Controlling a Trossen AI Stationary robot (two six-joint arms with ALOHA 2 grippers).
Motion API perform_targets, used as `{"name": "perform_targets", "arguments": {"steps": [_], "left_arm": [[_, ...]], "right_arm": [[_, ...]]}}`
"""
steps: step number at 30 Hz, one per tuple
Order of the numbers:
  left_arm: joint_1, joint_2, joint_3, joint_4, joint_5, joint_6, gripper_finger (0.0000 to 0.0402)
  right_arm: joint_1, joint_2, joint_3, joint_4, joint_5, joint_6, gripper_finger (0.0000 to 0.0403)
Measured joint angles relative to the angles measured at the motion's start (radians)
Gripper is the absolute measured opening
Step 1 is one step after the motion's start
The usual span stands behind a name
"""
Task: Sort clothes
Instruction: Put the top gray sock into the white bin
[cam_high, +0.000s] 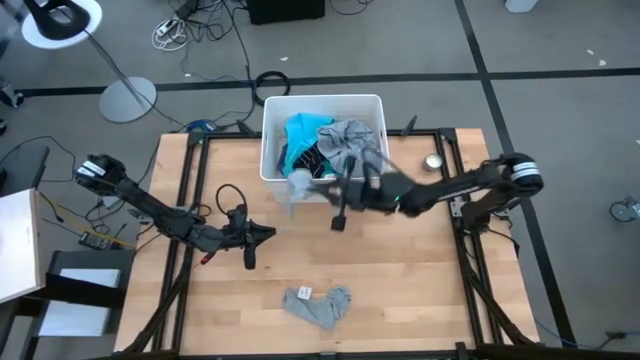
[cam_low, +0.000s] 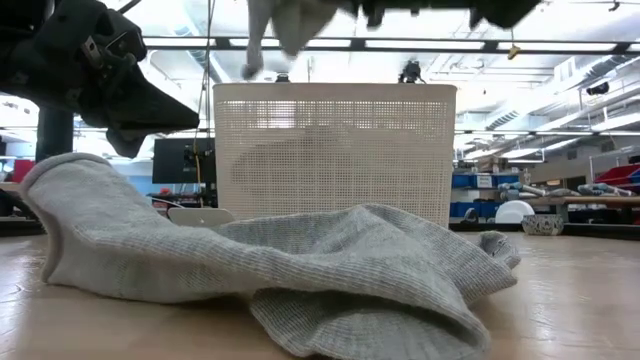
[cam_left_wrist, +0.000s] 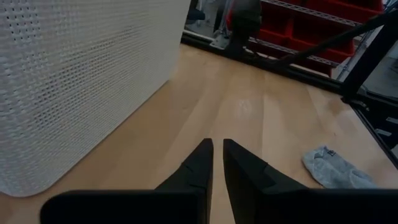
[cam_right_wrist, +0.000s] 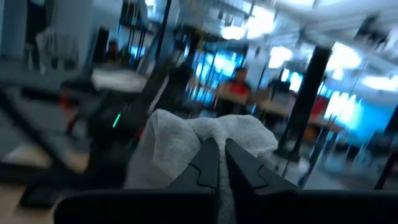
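My right gripper (cam_high: 314, 184) reaches in from the table's right and is shut on a light grey sock (cam_high: 298, 186), held high at the near wall of the white bin (cam_high: 270, 165). The bin holds a turquoise garment (cam_high: 300, 135), a grey shirt (cam_high: 350, 140) and a dark piece (cam_high: 312, 160). Other grey socks (cam_high: 318, 305) lie flat on the table near its front edge. My left gripper (cam_high: 268, 234) is shut and empty, low over the table to the left of centre. My right gripper pinches a bunched part of the light grey sock (cam_right_wrist: 205, 134) between its two fingers. The fingers come level from the table's right side. The sock is lifted clear and hangs slack beside the fingers, above the bin's rim in the low view (cam_low: 285, 25).
A small round tin (cam_high: 433, 161) sits at the table's far right. The wooden top between the bin and the lying socks (cam_left_wrist: 336, 169) is bare. Black frame rails run along the table's left and right edges.
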Motion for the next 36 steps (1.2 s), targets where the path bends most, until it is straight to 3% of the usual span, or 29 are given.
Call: {"name": "perform_targets", "arguments": {"steps": [5,10,16,21,28,36], "left_arm": [[0.000,0.000,0.000,0.003,0.000,0.002,0.0041],[0.000,0.000,0.000,-0.002,0.000,0.003,0.0041],[0.000,0.000,0.000,-0.009,-0.001,0.004,0.0041],[0.000,0.000,0.000,-0.009,-0.001,0.015,0.0041],[0.000,0.000,0.000,-0.010,-0.001,0.028,0.0041],[0.000,0.000,0.000,-0.010,-0.001,0.028,0.0041]], "right_arm": [[-0.095,-0.045,0.129,-0.121,-0.066,-0.088,0.0007],[-0.206,0.032,0.281,-0.339,-0.079,-0.074,0.0008],[-0.321,0.166,0.377,-0.479,-0.101,0.063,0.0018],[-0.391,0.257,0.389,-0.546,-0.101,0.360,0.0030],[-0.417,0.280,0.389,-0.671,-0.135,0.391,0.0093],[-0.409,0.105,0.390,-0.729,-0.135,0.342,0.0188]]}}
